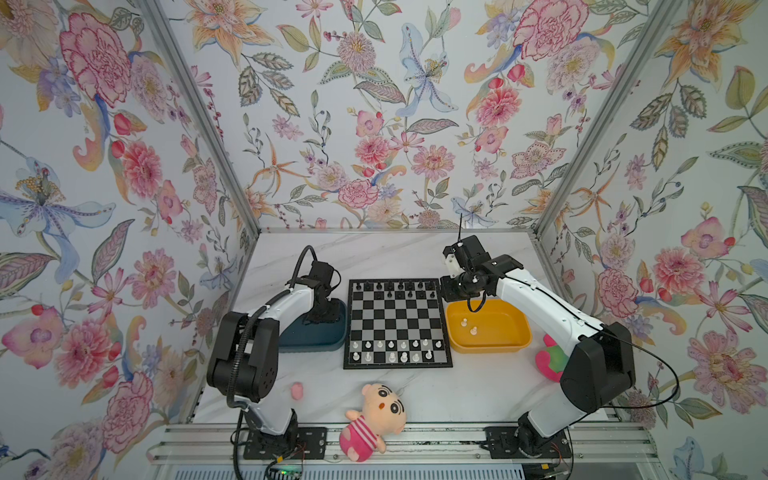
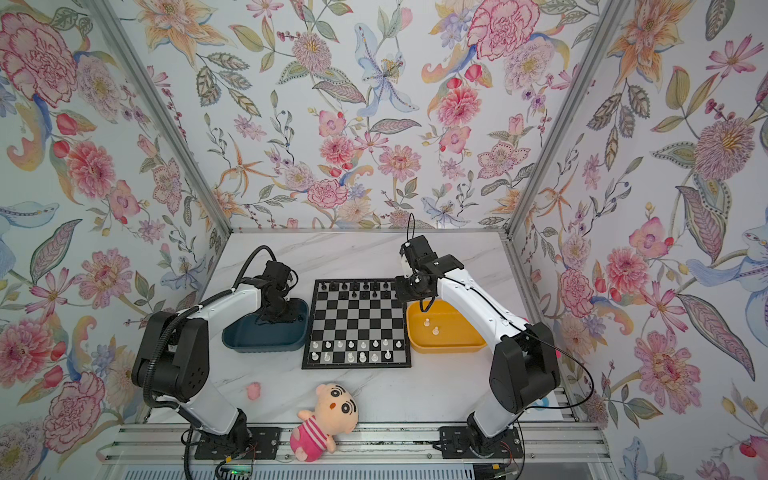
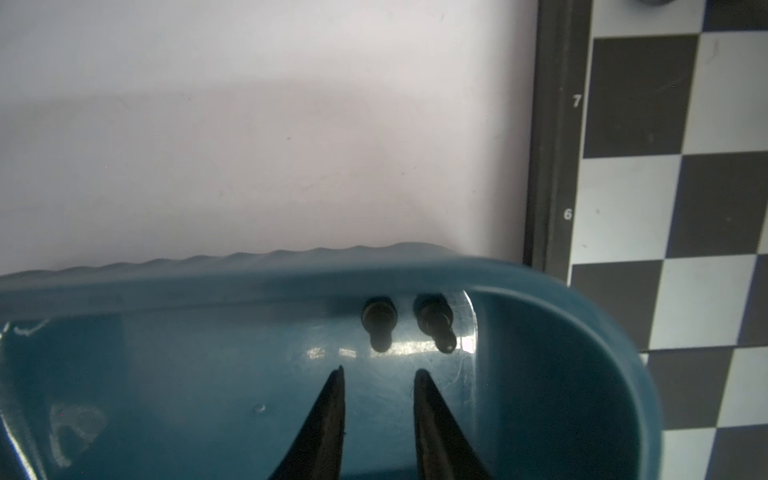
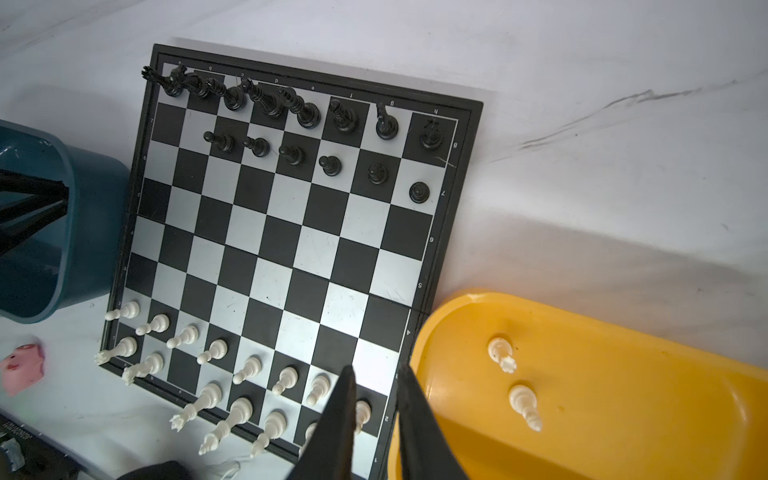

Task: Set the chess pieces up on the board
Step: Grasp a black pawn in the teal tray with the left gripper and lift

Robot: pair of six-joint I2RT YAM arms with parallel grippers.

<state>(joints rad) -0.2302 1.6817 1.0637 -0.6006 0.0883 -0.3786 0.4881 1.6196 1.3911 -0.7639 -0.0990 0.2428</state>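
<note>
Seen from my remote station, the right gripper [image 4: 376, 372] hangs with jaws slightly parted and empty over the board [image 4: 291, 249] edge, beside the yellow tray [image 4: 623, 395]. Two white pieces [image 4: 503, 353] sit in that tray. Black pieces [image 4: 266, 99] line the board's far rows and white ranks [image 4: 216, 351] the near.

The chessboard [image 1: 397, 320] has four open middle rows between black pieces [image 1: 379, 286] at the far edge and white pieces [image 1: 392, 356] at the near. A blue tray [image 1: 316, 343] and yellow tray [image 1: 490, 347] hem its sides; the bench [image 1: 395, 257] behind is bare.
</note>
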